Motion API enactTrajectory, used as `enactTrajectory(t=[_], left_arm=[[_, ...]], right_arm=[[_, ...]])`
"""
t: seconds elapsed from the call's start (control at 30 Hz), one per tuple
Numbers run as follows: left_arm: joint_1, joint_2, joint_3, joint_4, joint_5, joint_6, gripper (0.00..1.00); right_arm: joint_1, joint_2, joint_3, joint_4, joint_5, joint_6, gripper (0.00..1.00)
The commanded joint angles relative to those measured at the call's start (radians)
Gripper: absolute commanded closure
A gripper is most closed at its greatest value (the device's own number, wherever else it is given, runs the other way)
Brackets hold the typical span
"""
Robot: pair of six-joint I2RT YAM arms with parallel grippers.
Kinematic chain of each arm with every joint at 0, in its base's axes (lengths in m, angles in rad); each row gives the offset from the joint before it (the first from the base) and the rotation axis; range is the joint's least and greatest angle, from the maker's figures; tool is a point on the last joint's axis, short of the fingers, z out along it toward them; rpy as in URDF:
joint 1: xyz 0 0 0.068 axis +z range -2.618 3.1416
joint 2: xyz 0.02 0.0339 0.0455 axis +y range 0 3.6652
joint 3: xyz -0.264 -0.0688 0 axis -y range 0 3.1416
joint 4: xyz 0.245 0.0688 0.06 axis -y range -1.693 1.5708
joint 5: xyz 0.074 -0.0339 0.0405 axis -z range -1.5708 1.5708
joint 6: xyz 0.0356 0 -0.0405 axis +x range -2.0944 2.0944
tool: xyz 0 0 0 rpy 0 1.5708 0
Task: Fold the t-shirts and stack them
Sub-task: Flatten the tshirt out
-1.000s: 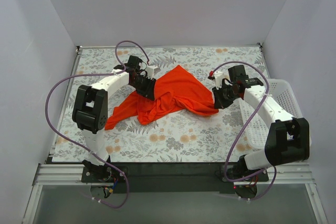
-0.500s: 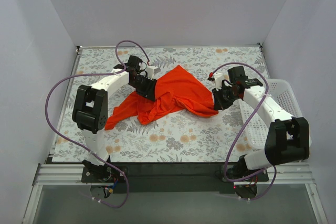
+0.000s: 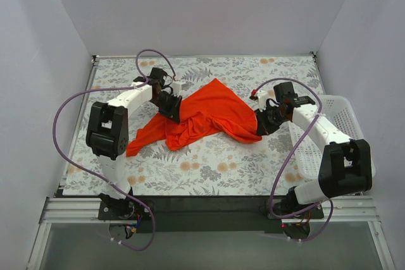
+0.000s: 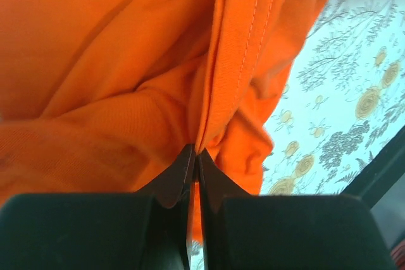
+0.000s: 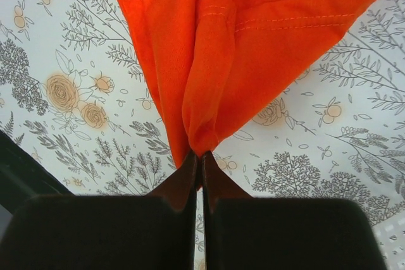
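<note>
One orange-red t-shirt (image 3: 212,115) lies crumpled across the middle of the floral mat (image 3: 209,169), stretched between both arms. My left gripper (image 3: 174,107) is shut on a fold of the t-shirt at its left side; in the left wrist view the cloth (image 4: 126,80) fills most of the frame and a hemmed fold runs into the closed gripper (image 4: 196,154). My right gripper (image 3: 261,124) is shut on the t-shirt's right end; in the right wrist view a hemmed corner (image 5: 253,42) hangs from the closed gripper (image 5: 200,155) above the mat.
A white mesh basket (image 3: 342,131) stands at the mat's right edge, beside the right arm. White walls close in the back and both sides. Purple cables loop over both arms. A black rail runs along the near edge.
My left gripper has moved a little left. My right gripper has barely moved.
</note>
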Motion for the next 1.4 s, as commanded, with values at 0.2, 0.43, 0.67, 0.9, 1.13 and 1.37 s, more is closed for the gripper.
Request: enactTrajectory(t=[0.2, 0.43, 0.67, 0.9, 1.13, 1.37], left_arm=[[0.344, -0.13, 0.177, -0.203, -0.087, 0.142, 1.0], [0.522, -0.202, 0.107, -0.237, -0.136, 0.255, 1.0], [0.551, -0.253, -0.016, -0.197, -0.127, 0.255, 1.0], [0.551, -0.211, 0.021, -0.223, -0.085, 0.206, 1.0], [0.551, -0.216, 0.021, -0.229, -0.087, 0.202, 1.0], [0.551, -0.214, 0.033, -0.235, -0.092, 0.206, 1.0]], right_arm=[[0.047, -0.06, -0.043, -0.015, -0.04, 0.029, 0.54], [0.045, -0.057, 0.037, -0.013, 0.018, 0.03, 0.51], [0.092, 0.067, 0.12, 0.011, -0.06, 0.087, 0.63], [0.281, 0.185, 0.256, 0.102, 0.07, 0.165, 0.63], [0.361, 0.414, 0.417, 0.091, 0.047, 0.199, 0.6], [0.36, 0.534, 0.496, 0.091, 0.024, 0.225, 0.54]])
